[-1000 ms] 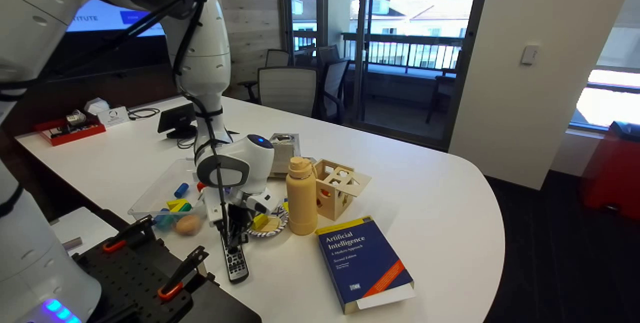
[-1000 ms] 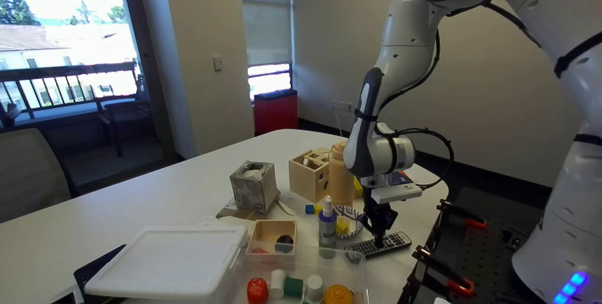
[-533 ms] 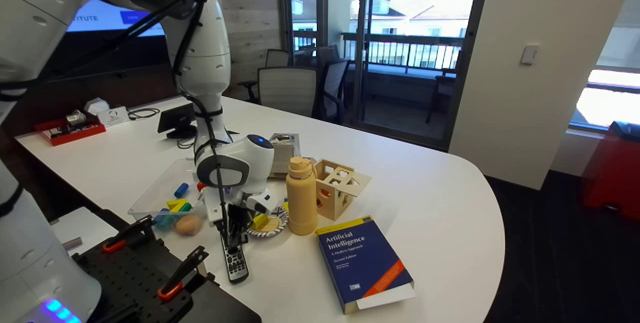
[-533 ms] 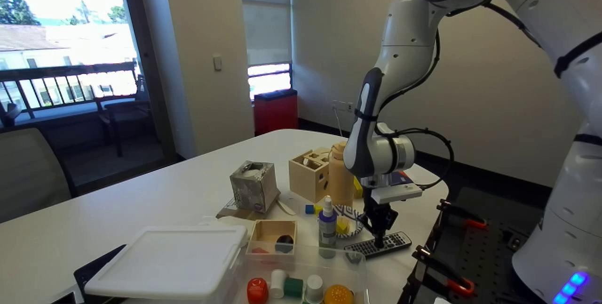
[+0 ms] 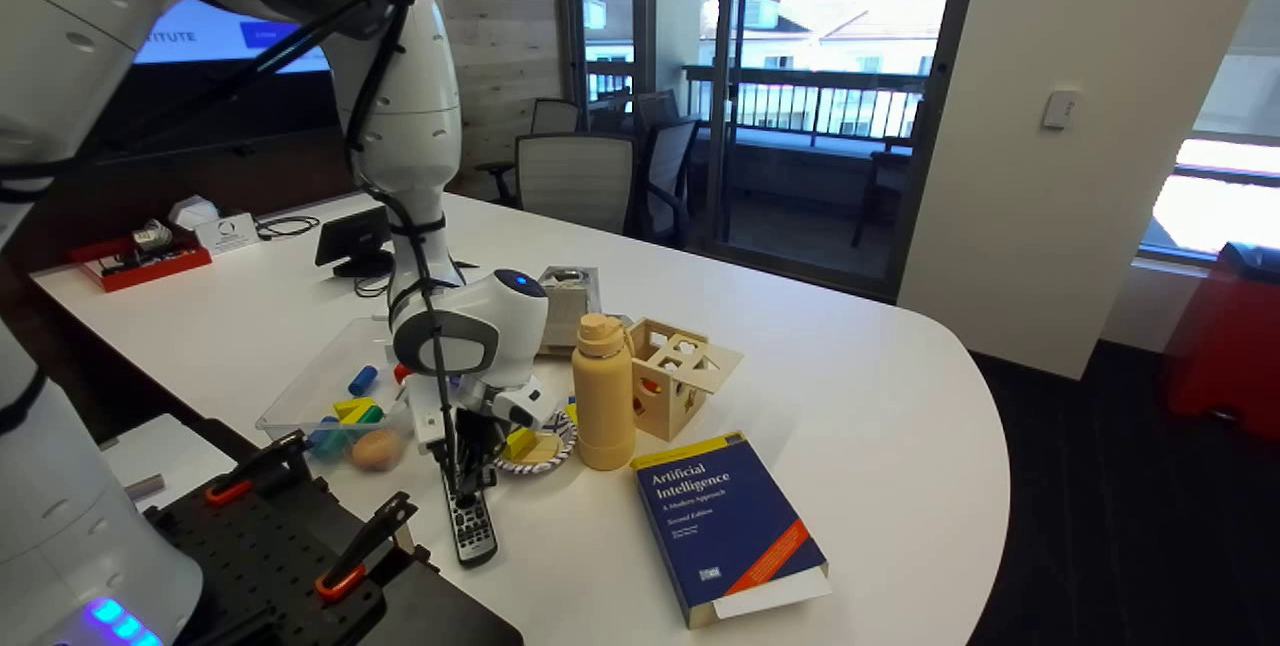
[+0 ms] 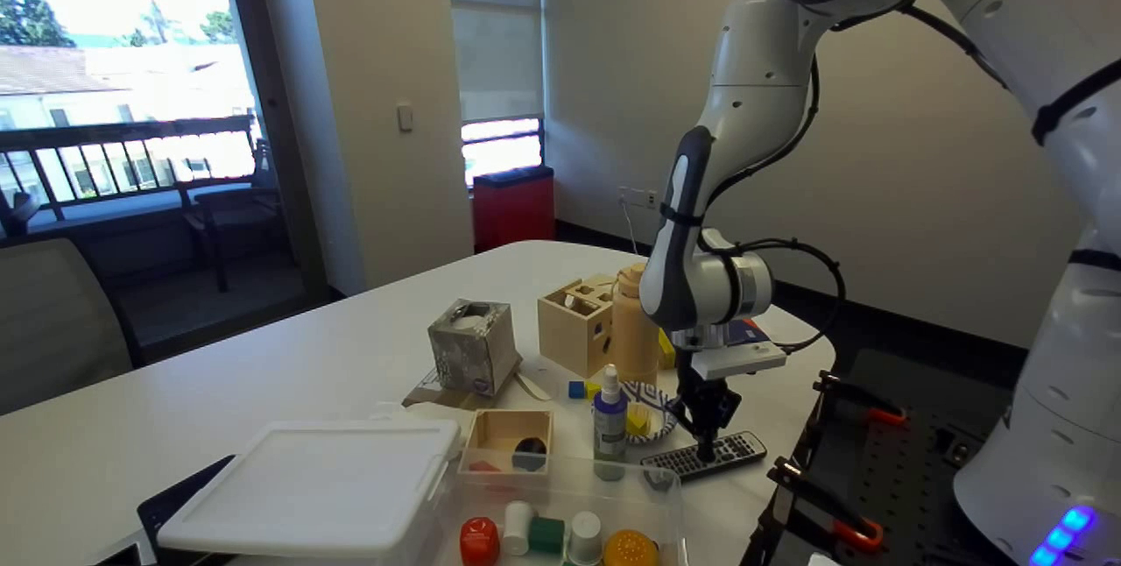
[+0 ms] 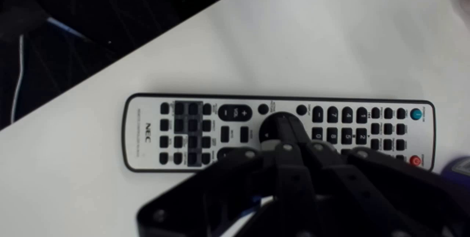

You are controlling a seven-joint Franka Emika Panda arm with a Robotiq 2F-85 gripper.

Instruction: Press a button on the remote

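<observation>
The remote (image 7: 235, 112) lies flat on the white table, with a pale face, dark edge and rows of black buttons in the wrist view. It also shows in both exterior views (image 5: 474, 531) (image 6: 743, 448). My gripper (image 7: 288, 125) is shut and empty, pointing down at the remote's middle. Its closed fingertips overlap the large round black button pad in the wrist view and hide part of it. In the exterior views the fingertips (image 5: 466, 498) (image 6: 706, 450) reach the remote's top face. Whether a button is pushed in cannot be seen.
A patterned dish (image 5: 537, 467) with yellow pieces, a tan bottle (image 5: 604, 406) and a spray bottle (image 6: 609, 421) stand near the remote. A blue book (image 5: 725, 526) lies farther along the table. A clear bin (image 6: 679, 505) and a black clamp board (image 5: 270, 536) flank it.
</observation>
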